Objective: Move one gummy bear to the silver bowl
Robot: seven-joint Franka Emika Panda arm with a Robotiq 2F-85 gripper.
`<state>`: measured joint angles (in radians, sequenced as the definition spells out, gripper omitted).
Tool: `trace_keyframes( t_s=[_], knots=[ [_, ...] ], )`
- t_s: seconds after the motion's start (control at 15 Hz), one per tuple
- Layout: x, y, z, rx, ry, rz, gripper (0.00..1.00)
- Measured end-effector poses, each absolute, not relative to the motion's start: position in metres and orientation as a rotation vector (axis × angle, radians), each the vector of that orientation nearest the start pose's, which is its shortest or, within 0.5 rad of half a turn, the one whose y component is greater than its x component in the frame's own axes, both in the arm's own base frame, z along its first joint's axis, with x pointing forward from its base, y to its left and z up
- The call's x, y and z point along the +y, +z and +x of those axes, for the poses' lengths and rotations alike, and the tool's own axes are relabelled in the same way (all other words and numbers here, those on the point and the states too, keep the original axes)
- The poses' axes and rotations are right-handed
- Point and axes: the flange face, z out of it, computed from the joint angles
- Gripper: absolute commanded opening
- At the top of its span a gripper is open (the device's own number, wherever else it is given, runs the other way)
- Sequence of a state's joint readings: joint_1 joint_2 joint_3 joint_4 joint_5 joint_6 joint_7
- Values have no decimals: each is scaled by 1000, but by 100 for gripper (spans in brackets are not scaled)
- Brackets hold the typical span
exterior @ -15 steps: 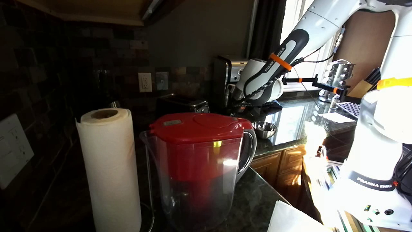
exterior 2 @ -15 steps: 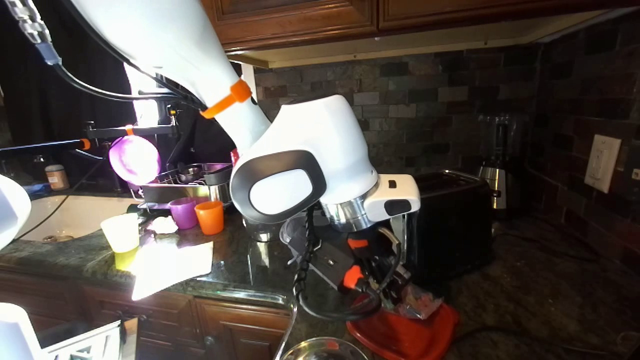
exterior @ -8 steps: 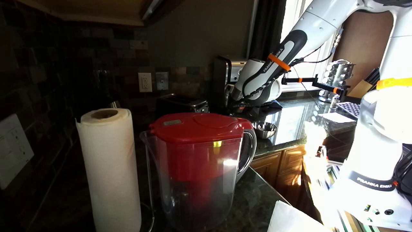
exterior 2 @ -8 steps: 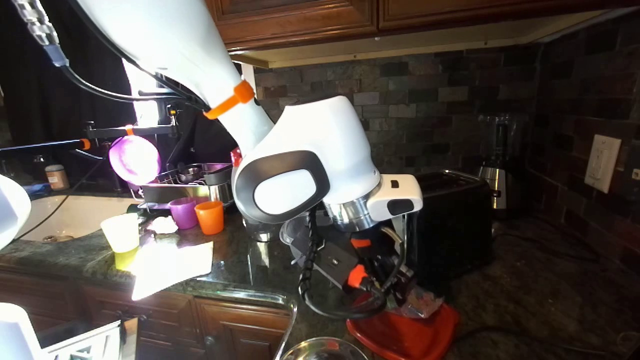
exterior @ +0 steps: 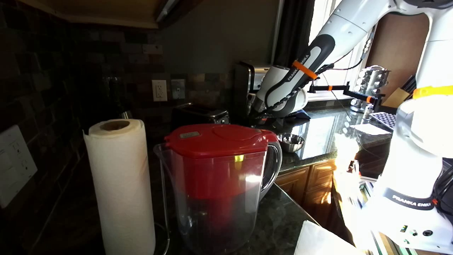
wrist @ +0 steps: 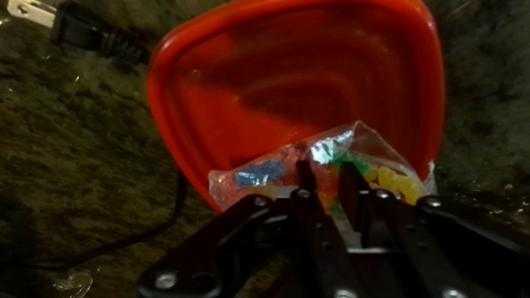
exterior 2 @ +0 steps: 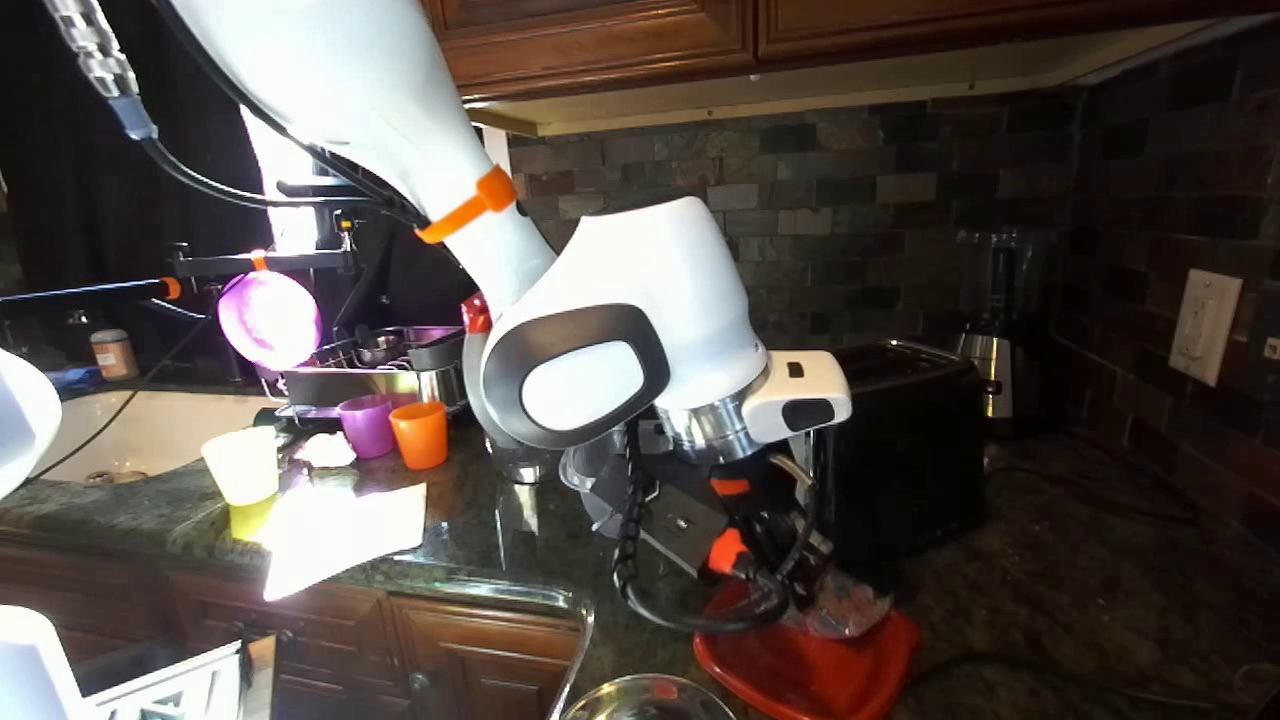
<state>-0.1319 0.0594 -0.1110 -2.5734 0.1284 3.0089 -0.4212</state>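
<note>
Gripper (wrist: 325,164): is hanging over the clear bag (wrist: 325,152), its 2 fingers standing a narrow gap apart; contact with the bag is looking unclear.
Gummy bears (wrist: 261,172): are lying inside that bag, blue, green and yellow pieces showing.
Bag: is resting in the red container (wrist: 298,78), overlapping its rim.
Silver bowl (exterior: 291,146): is standing on the dark counter (exterior 2: 1080,600) near the red container.
</note>
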Motion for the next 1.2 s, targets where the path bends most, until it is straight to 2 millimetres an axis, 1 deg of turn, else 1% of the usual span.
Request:
trace_keyframes(
  t_s=[0.73,0.93,1.2],
  knots=[
    [-123,281,471,-143,-594,-3184,1],
    [-118,286,472,-136,-615,-3163,1],
    [-111,296,472,-89,-669,-3110,1]
  ],
)
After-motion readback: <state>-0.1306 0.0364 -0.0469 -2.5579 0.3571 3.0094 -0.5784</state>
